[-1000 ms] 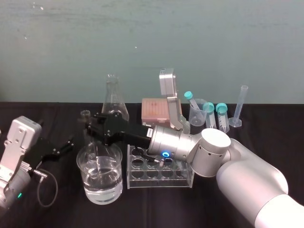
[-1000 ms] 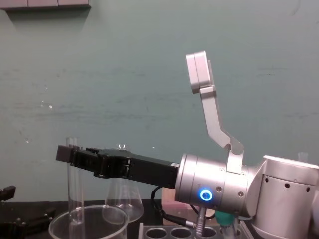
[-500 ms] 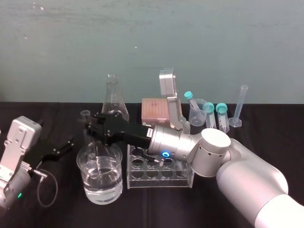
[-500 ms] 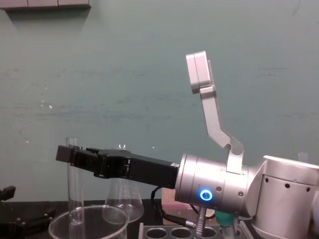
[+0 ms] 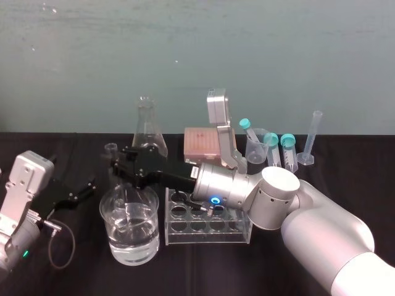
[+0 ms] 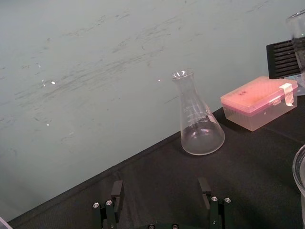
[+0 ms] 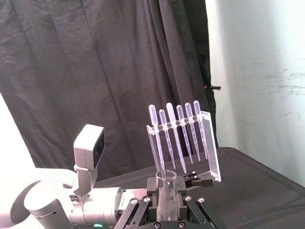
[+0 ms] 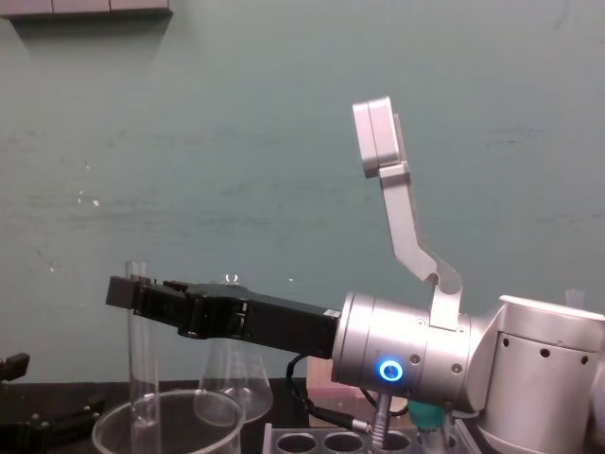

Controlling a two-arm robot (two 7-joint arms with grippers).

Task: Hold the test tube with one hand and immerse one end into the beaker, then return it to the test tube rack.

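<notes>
The right black two-fingered hand (image 5: 118, 165) is clamped on the long clear glass test tube (image 8: 142, 369) near its top and holds it upright. The tube's lower end stands inside the wide clear glass beaker (image 5: 133, 246), which is just left of the pale translucent test tube rack (image 5: 207, 227). The left hand (image 5: 79, 192) is parked at the left with its fingers spread.
</notes>
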